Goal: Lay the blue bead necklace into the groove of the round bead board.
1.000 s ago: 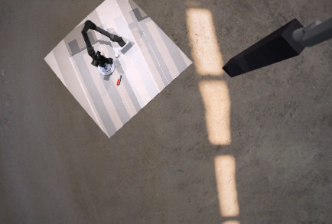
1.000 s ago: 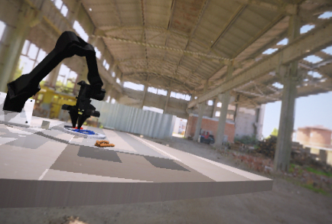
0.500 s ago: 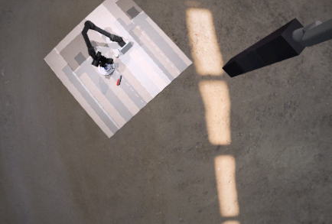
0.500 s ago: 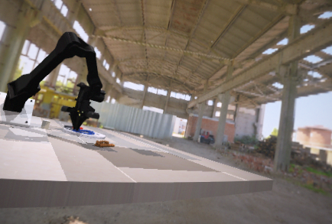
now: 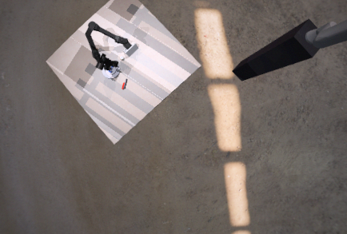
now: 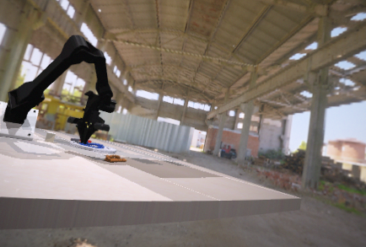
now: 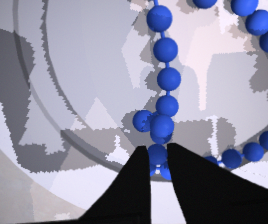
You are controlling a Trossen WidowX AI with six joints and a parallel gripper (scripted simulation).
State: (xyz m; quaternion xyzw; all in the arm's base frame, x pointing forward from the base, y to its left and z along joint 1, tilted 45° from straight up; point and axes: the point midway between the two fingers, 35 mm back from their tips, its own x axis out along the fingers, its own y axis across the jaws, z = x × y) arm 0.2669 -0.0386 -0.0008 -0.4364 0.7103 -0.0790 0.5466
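The round white bead board lies flat on the table. The blue bead necklace lies over it. In the wrist view one strand runs almost straight down across the board's inside to a small bunch of beads, and another part curves along the right and lower right near the groove. My gripper is low at the board's edge, its fingers nearly together on a bead just below the bunch. More beads show behind and beside the fingertips; the fingers hide part of the necklace.
A small red and dark object lies beside the board. A small orange-brown object lies in front of the board in the exterior view. A small pale block stands near the arm's base.
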